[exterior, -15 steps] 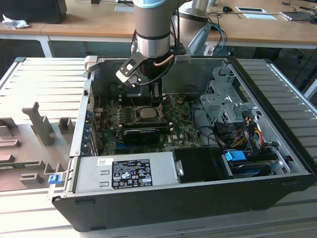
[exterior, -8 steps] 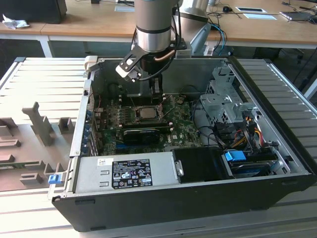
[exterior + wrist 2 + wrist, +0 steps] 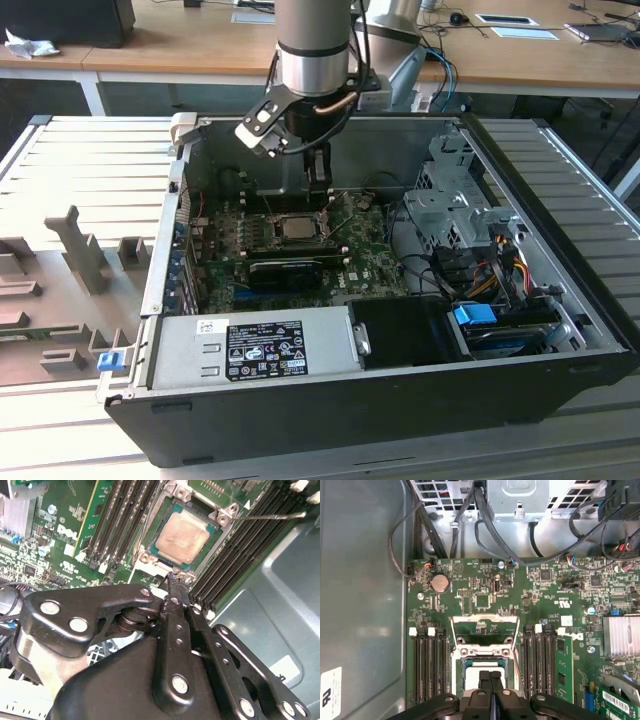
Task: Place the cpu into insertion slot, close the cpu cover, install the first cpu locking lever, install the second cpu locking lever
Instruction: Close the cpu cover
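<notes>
The cpu (image 3: 182,537), a flat silver-grey square, lies seated in the insertion slot (image 3: 151,556) on the green board; in the exterior view the cpu (image 3: 297,228) is in the middle of the open case. The cpu cover (image 3: 482,622), a thin silvery frame, stands flipped open beyond the slot. A thin wire locking lever (image 3: 270,516) sticks out loose past the memory slots. My gripper (image 3: 172,578) is shut with nothing between its fingers, its tips at the slot's rim beside the chip. In the first wrist view the gripper (image 3: 491,676) hangs over the slot.
Black memory slots (image 3: 427,665) flank the socket on both sides. A long black card (image 3: 285,272) lies in front of the socket. The grey power supply (image 3: 250,350), a drive cage (image 3: 450,210) and bundled cables (image 3: 490,525) crowd the case; its metal walls (image 3: 360,605) close in.
</notes>
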